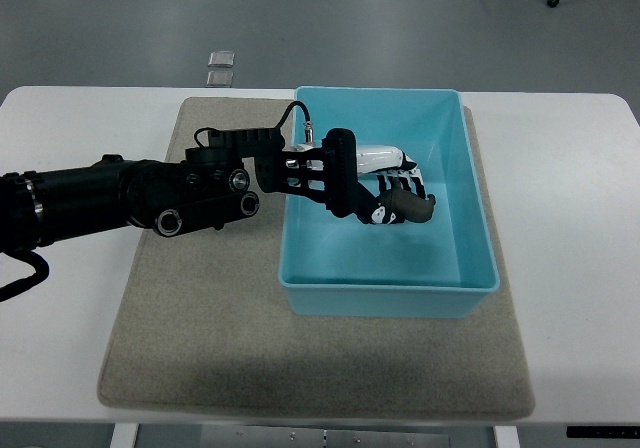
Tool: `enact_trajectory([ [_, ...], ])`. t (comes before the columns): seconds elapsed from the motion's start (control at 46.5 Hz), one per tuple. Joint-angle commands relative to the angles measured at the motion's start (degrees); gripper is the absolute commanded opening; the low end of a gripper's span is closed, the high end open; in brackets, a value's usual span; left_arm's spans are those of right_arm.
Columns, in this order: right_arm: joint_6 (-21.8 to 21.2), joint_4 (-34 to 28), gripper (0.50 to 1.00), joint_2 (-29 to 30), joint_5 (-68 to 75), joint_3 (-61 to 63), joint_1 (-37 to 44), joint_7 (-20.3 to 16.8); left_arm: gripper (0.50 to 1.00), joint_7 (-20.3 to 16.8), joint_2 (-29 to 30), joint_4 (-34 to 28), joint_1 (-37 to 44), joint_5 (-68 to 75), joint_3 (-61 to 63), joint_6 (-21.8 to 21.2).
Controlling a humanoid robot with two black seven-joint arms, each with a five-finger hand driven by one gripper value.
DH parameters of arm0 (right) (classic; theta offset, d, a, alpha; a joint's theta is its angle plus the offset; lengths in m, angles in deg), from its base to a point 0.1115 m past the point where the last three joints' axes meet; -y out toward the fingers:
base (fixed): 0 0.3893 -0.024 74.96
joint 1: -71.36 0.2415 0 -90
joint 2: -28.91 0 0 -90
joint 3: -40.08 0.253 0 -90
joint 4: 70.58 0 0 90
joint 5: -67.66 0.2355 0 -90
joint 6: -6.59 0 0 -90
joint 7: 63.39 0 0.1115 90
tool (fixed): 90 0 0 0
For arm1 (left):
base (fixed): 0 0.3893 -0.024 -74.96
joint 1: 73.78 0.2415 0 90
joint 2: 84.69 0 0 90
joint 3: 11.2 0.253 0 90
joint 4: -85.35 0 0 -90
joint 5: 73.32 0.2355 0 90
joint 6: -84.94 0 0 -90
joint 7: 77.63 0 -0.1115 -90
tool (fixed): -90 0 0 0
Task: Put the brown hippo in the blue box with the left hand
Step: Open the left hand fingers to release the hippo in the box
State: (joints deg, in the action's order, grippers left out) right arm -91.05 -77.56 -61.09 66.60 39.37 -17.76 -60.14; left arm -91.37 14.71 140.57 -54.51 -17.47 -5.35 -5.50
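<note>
My left arm reaches in from the left edge over the tan mat and into the blue box (478, 230). The left hand (392, 190) hangs inside the box, above its middle. Its black and white fingers curl around a small brown hippo (410, 208), of which only a dark brown part shows below and right of the fingers. I cannot tell whether the hippo touches the box floor. My right arm does not show.
The blue box stands on a tan mat (200, 318) on a white table (580, 218). Two small pale squares (221, 66) lie on the grey floor beyond the table's far edge. Chair castors (552, 1) show at the top right.
</note>
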Motion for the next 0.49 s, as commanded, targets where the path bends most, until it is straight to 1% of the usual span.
enact_trajectory([
  [0.0,-0.01,0.04,0.936,0.00,0.00,0.00,0.00,0.00,0.827,0.03,0.00,0.06,0.16,-0.21,-0.05,0.08],
  [0.065,-0.01,0.04,0.936,0.00,0.00,0.00,0.00,0.00,0.883,0.03,0.00,0.06,0.60,-0.56,-0.05,0.08],
  [0.129,-0.01,0.04,0.936,0.00,0.00,0.00,0.00,0.00,0.889,0.03,0.09,0.06,0.78,-0.74,0.04,0.08],
  [0.151,-0.01,0.04,0.936,0.00,0.00,0.00,0.00,0.00,0.900,0.03,0.18,0.06,0.86,-0.74,-0.05,0.08],
  [0.172,-0.01,0.04,0.936,0.00,0.00,0.00,0.00,0.00,0.928,0.03,0.18,0.06,0.78,-0.74,-0.05,0.08],
  [0.194,-0.01,-0.05,0.936,0.00,0.00,0.00,0.00,0.00,0.943,-0.05,0.27,0.06,0.86,-0.82,-0.13,0.08],
  [0.237,-0.01,-0.05,0.936,0.00,0.00,0.00,0.00,0.00,0.958,-0.05,0.35,0.06,0.86,-1.00,-0.31,0.08],
  [0.366,-0.01,-0.05,0.936,0.00,0.00,0.00,0.00,0.00,0.962,-0.23,0.71,0.15,0.86,-1.26,-1.01,-0.01],
  [0.473,-0.01,-0.05,0.936,0.00,0.00,0.00,0.00,0.00,0.966,-0.23,1.23,0.06,1.04,-1.97,-4.17,-0.01],
])
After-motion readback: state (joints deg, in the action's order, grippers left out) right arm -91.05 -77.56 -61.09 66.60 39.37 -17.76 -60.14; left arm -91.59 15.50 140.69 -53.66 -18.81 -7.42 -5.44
